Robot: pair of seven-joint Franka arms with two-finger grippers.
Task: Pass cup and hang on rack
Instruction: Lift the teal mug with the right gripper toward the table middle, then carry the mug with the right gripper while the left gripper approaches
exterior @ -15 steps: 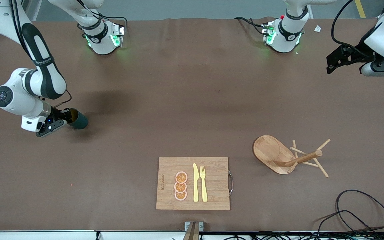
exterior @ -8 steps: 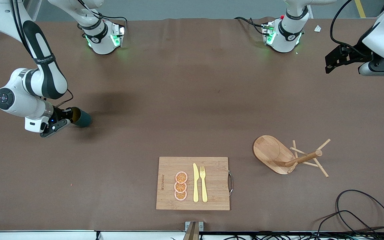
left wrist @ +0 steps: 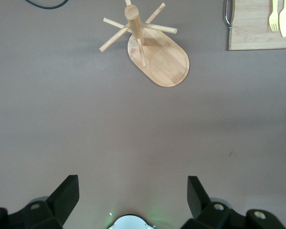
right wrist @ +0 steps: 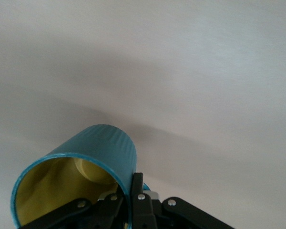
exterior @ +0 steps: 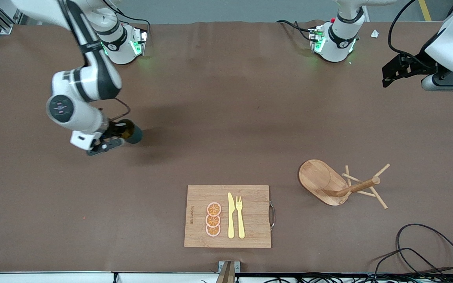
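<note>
My right gripper [exterior: 113, 135] is shut on the rim of the dark teal cup [exterior: 132, 134] and holds it about upright in the air over the bare table toward the right arm's end. In the right wrist view the cup [right wrist: 97, 152] shows its ribbed outside and mustard-yellow inside, with one finger inside the rim and one finger [right wrist: 137, 191] outside. The wooden rack [exterior: 338, 184] stands toward the left arm's end; it also shows in the left wrist view [left wrist: 150, 45]. My left gripper [exterior: 391, 72] is open and empty, up over the table's left-arm end.
A rectangular wooden cutting board [exterior: 250, 232] with orange slices [exterior: 213, 219], a yellow knife [exterior: 231, 216] and a yellow fork [exterior: 240, 216] lies near the front edge at the middle. Black cables [exterior: 419, 251] lie at the front corner near the left arm's end.
My right gripper has carried the cup toward the middle of the table, away from the right arm's end. The left gripper has shifted only slightly.
</note>
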